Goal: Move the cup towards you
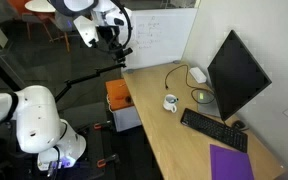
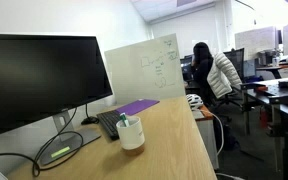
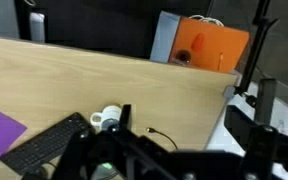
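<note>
The cup (image 1: 171, 102) is a small white mug with a dark interior. It stands on the wooden desk (image 1: 174, 135) between the keyboard (image 1: 214, 129) and the desk's edge. It also shows in an exterior view (image 2: 131, 133) and low in the wrist view (image 3: 106, 119). My gripper (image 1: 111, 35) hangs high in the air, off the desk's corner and far from the cup. In the wrist view its two dark fingers (image 3: 196, 110) stand wide apart with nothing between them.
A black monitor (image 1: 234, 75) stands behind the keyboard. Its stand has a flat grey base with a yellow-green label, and a white rounded device (image 1: 197, 74) with a cable lies near it. A purple pad (image 1: 231, 162) lies beside the keyboard. An orange box (image 1: 118, 95) sits below the desk edge.
</note>
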`<state>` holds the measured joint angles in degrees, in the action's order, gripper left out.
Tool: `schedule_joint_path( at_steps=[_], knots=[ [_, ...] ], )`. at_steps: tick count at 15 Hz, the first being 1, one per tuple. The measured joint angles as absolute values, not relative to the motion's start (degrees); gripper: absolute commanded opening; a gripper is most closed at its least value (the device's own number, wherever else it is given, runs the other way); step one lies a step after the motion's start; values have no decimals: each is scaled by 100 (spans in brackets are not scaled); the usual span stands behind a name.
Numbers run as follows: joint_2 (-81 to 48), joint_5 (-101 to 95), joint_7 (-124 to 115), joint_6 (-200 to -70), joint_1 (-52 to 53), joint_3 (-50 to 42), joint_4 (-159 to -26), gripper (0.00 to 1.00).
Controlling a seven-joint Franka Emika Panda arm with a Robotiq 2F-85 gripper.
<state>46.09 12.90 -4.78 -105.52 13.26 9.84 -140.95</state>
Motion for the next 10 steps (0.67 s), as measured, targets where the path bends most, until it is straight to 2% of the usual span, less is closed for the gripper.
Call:
schedule_joint_path(
  at_steps=[7,10],
  knots=[
    [4611,1290,-478,-10552,1325,985,-14095,100],
    [4497,1213,-1086,-11162,1048,1302,-14218,100]
  ],
)
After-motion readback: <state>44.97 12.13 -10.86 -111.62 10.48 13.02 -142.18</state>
